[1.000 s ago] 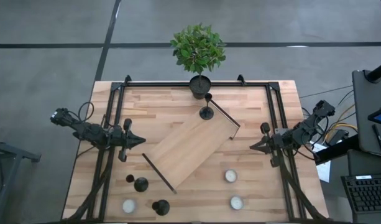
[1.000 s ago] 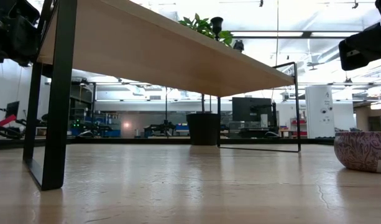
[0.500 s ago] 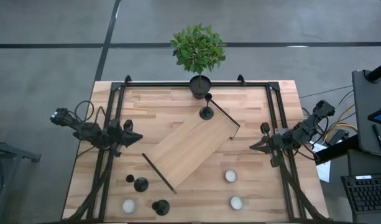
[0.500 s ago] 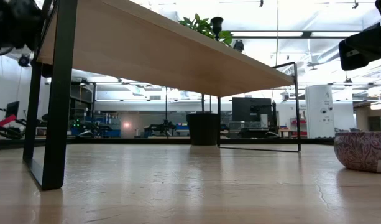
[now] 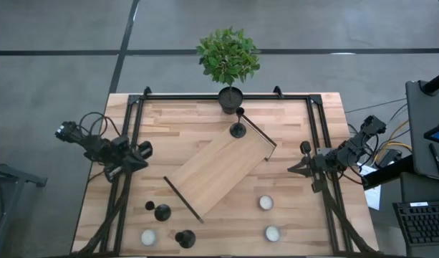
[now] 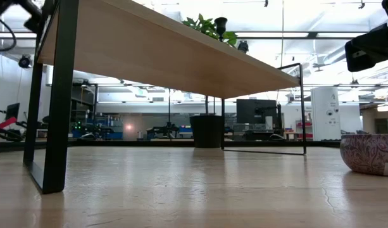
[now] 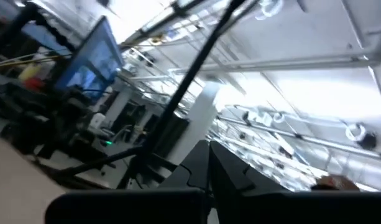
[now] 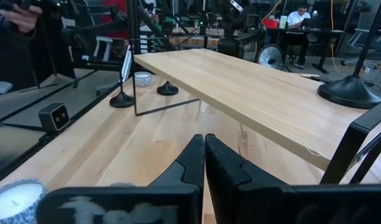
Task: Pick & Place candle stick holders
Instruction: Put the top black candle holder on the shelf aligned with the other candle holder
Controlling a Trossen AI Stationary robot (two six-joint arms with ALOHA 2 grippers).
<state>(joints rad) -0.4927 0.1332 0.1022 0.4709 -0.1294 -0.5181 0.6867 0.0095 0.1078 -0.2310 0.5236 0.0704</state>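
Three black candle stick holders show in the high view. One [image 5: 238,129] stands at the far corner of the tilted wooden shelf board [image 5: 219,168]; two [image 5: 162,212] [image 5: 185,238] stand on the table near its front left. My left gripper [image 5: 142,153] is shut at the table's left side, tipped upward and holding nothing; its wrist view looks at the ceiling past the shut fingers [image 7: 209,171]. My right gripper [image 5: 298,167] is shut at the right side, pointing level toward the board [image 8: 252,93], fingers [image 8: 204,149] empty.
A potted green plant [image 5: 228,57] stands at the table's far edge. White candles sit at the near left [image 5: 148,236] and near right [image 5: 266,203] [image 5: 273,233]. A black frame [image 5: 133,107] runs round the table. A person [image 8: 16,25] stands beyond the table.
My left gripper has risen, tipped from pointing down across the table to pointing upward, and rolled; in the high view it has drawn back toward the table's left edge. It stays shut. The holders, the board and my right arm have kept still.
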